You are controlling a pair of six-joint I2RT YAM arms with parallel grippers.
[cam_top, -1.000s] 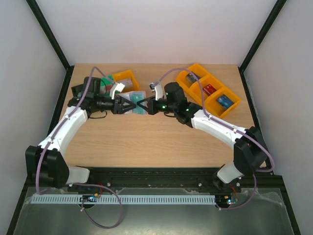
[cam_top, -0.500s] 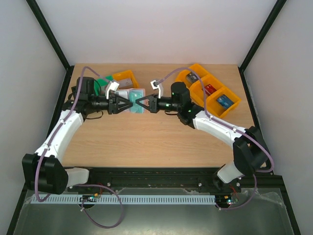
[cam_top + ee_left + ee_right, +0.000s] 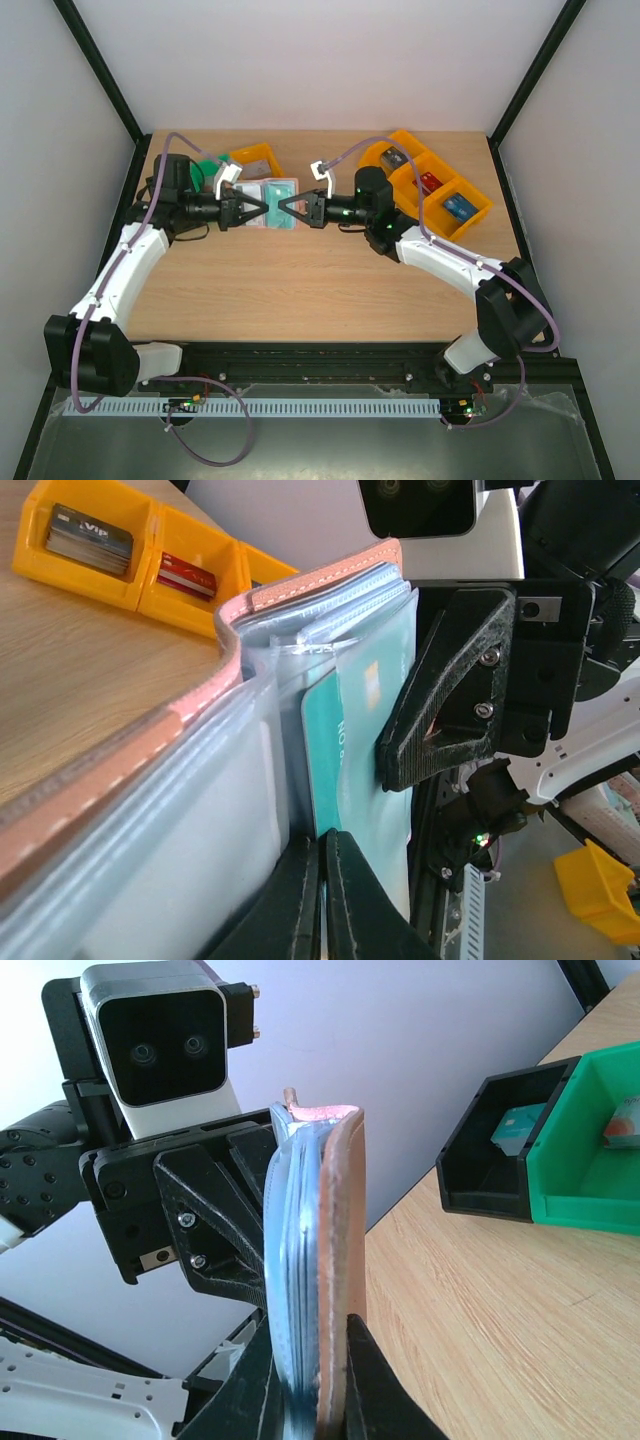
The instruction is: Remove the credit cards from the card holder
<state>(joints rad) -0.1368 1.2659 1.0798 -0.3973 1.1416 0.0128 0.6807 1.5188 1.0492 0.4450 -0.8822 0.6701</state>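
Extraction step, no card out yet: card holder [image 3: 271, 190] was spread upright over the surface [image 3: 320, 290], left tool [image 3: 262, 208] clamped on its inner sleeve and right tool [image 3: 283, 207] on its tan cover, so one tool probably needed to regrip the teal card [image 3: 325, 740].

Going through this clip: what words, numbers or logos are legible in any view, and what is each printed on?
"VIP": pale letters on the dark card in the orange bin, left wrist view.
Teal card in the card holder: a few pale letters along its edge, cut off, not readable.
Red card in the next compartment: print too small to read.
Top and right wrist views: nothing legible.
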